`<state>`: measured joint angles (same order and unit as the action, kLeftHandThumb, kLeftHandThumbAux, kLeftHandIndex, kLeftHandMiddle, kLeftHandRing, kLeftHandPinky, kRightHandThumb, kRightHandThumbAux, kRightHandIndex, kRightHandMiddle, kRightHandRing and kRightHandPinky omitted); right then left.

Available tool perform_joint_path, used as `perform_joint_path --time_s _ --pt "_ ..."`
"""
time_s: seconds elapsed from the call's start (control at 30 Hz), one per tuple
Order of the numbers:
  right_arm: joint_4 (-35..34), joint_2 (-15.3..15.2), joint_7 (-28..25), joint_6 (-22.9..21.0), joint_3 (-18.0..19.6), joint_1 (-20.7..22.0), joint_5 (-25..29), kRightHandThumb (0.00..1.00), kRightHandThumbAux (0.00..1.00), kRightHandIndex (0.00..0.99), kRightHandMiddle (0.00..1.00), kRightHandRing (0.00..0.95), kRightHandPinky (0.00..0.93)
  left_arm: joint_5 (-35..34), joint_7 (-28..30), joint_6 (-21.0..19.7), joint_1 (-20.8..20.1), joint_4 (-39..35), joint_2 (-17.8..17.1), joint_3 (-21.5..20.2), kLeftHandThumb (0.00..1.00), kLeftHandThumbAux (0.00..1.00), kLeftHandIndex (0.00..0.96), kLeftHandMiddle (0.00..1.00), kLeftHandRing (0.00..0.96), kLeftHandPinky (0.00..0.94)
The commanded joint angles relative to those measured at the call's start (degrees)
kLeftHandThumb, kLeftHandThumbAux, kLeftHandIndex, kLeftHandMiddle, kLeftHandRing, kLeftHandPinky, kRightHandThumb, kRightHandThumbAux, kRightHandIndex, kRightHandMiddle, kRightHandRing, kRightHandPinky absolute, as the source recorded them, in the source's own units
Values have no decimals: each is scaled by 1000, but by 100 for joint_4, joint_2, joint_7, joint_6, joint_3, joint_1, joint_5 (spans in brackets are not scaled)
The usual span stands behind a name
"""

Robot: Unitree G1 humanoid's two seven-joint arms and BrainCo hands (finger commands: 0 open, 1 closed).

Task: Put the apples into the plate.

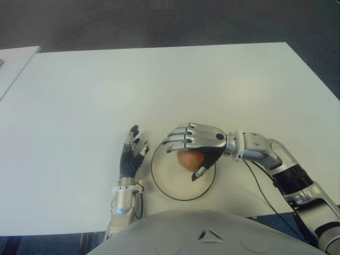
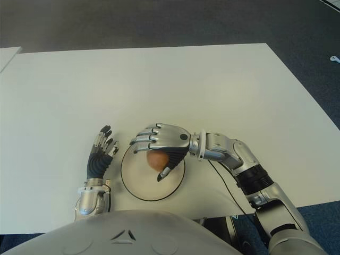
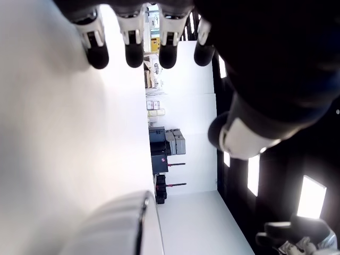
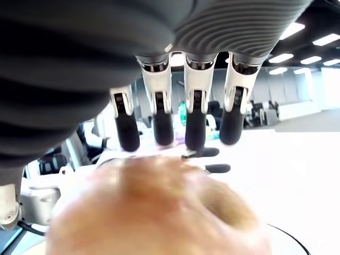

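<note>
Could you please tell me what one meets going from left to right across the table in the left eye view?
Left hand, open → plate rim → apple on the plate, under the right hand → right forearm.

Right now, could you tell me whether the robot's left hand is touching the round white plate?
Apart. The left eye view shows bare table between the open left hand and the black rim of the plate.

A white table [image 1: 175,85] fills the view, with dark grey carpet [image 1: 159,21] beyond its far edge
</note>
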<state>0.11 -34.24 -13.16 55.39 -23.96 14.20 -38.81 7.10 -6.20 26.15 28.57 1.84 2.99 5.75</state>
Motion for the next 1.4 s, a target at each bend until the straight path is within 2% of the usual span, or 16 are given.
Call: perform_joint_path --time_s 0.03,0.47,0.77,0.87,1.03,1.1,1.23,1.4 --pt "77 -56 16 186 8 38 -20 0 438 1 5 2 1 -68 66 -88 35 -14 -7 23 173 690 77 84 94 119" --pt "201 51 200 358 60 40 -118 0 366 0 0 0 0 -139 126 -118 13 5 -44 -4 174 682 80 90 108 142" --pt "179 45 26 108 63 16 84 0 364 0 0 0 0 -226 202 -197 1 -12 -37 8 191 684 74 90 103 128" --pt "174 87 -66 -78 58 -34 295 2 360 0 0 0 0 -82 88 -113 -33 50 -29 -23 192 685 72 97 107 124" --pt "32 179 -554 -907 160 74 1039 24 377 0 0 0 0 45 -92 -51 -10 108 7 -101 185 695 79 130 133 143" --pt "-20 209 -661 -1089 188 94 1174 43 397 0 0 0 16 51 -111 -50 -7 113 14 -104 179 696 79 133 134 133" --pt "180 529 -703 -1856 447 293 1557 96 427 4 0 0 55 46 -100 -80 -3 90 27 -68 163 688 77 111 108 99" --pt "169 935 -525 -2737 851 95 2038 203 448 83 79 70 144 96 -110 -133 -8 56 28 -41 133 660 78 84 78 89"
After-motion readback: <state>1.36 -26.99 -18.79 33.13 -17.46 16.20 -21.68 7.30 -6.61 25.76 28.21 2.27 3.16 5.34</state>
